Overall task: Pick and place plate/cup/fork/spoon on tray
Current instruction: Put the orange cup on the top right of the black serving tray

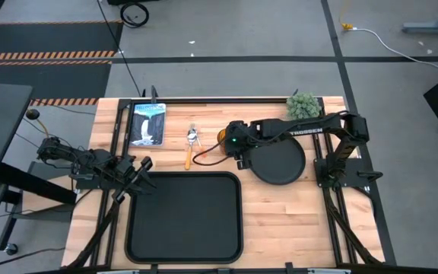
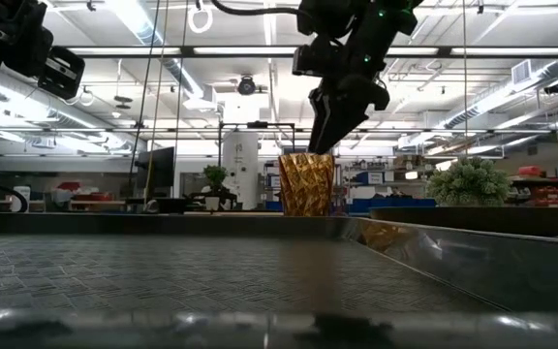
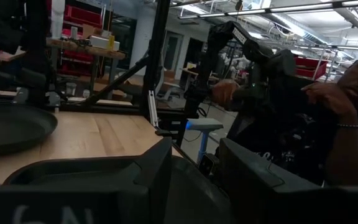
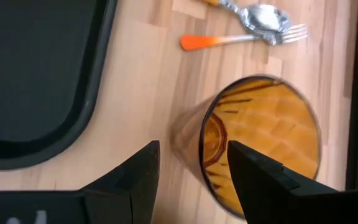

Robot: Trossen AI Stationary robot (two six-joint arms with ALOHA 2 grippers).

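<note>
The amber cup [image 4: 260,143] stands upright on the wood table beyond the tray's far right corner; it also shows in the high view [image 1: 223,137] and the low view [image 2: 306,184]. My right gripper [image 4: 194,149] is open and points down just above the cup's rim [image 2: 325,141], with the rim's near wall under the gap. The round black plate [image 1: 280,164] lies on the table right of the cup. The black tray [image 1: 185,251] lies at the near middle. My left gripper [image 1: 139,167] is open and empty over the tray's far left corner.
A fork [image 4: 241,38] and a spoon [image 4: 263,17] with orange handles lie left of the cup. A picture book [image 1: 147,123] lies at the far left, a green plant [image 1: 303,105] at the far right. A person [image 3: 353,81] sits at the near side of the table.
</note>
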